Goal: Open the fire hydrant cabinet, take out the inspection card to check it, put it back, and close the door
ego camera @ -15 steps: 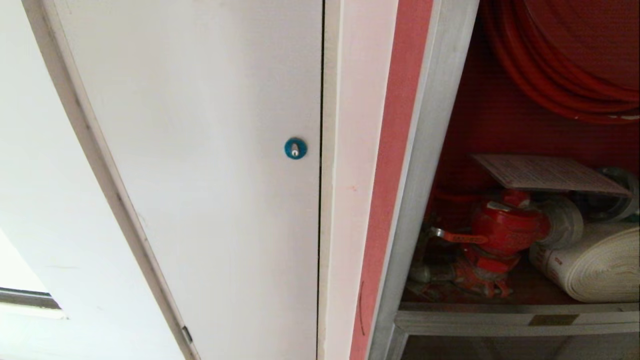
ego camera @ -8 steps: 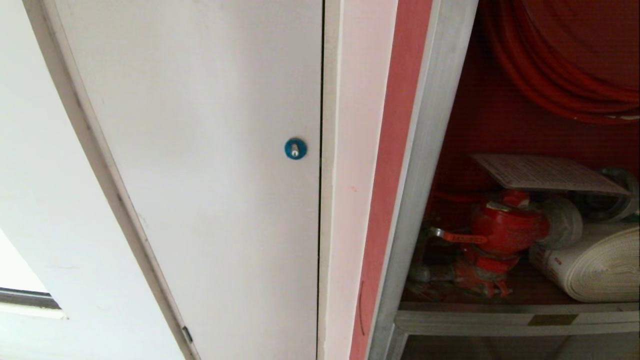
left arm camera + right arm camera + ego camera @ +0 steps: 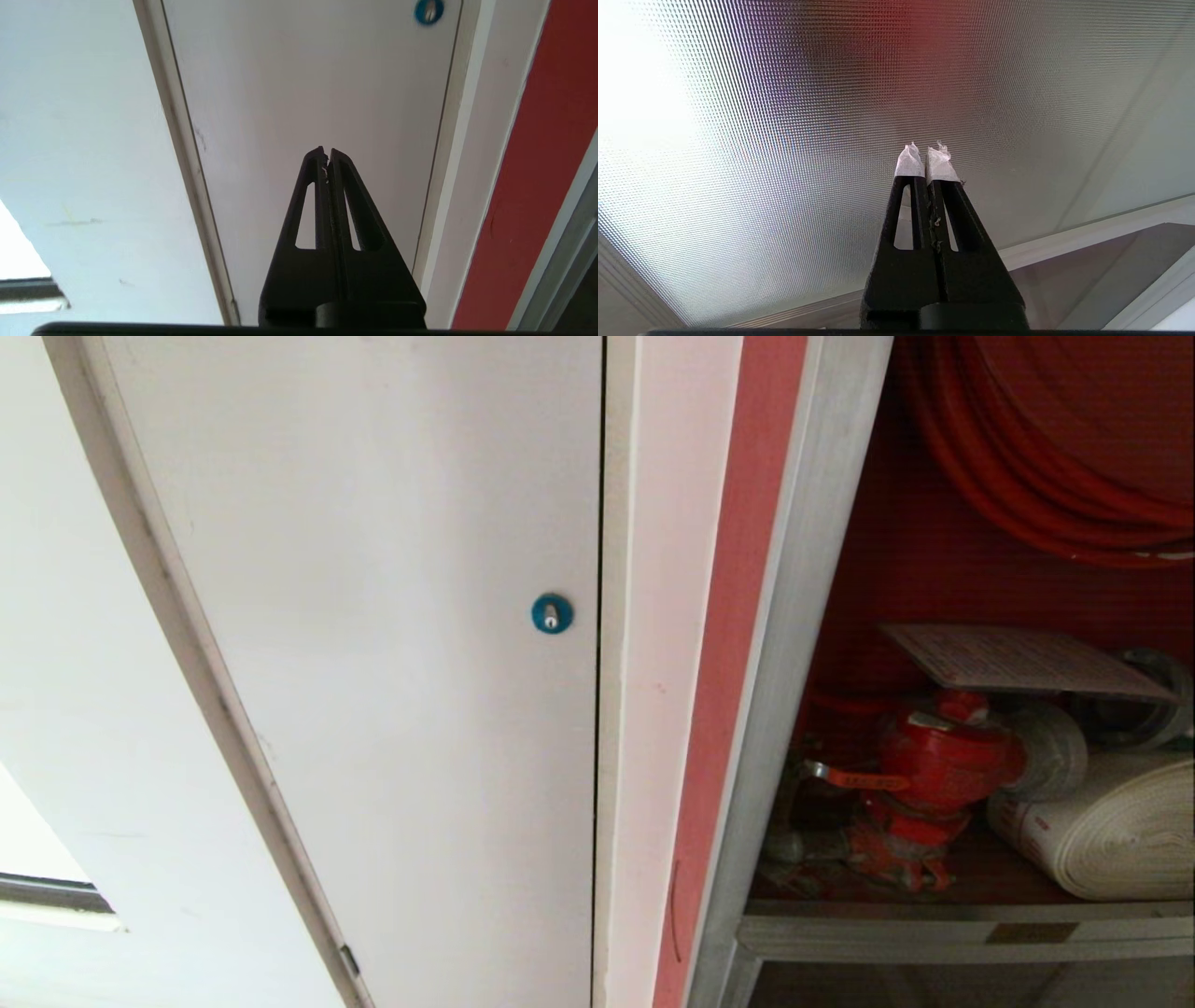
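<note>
both grippers, left gripper [image 3: 327, 151] and right gripper [image 3: 927, 150], fingers pressed together, seemingly empty, touching nothing

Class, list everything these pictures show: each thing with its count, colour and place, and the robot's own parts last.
fire hydrant cabinet: one, silver frame, red inside, right of head view, standing open
coiled hose: one, red, top of cabinet
inspection card: one, pale greyish-pink, lying over the valve
valve: one, red, cabinet floor
rolled hose: one, white, beside valve
white door: one, left of cabinet
round lock: one, blue, on white door
left gripper: one, black, shut, facing white door
right gripper: one, black, white-taped tips, shut, before textured glass
</note>
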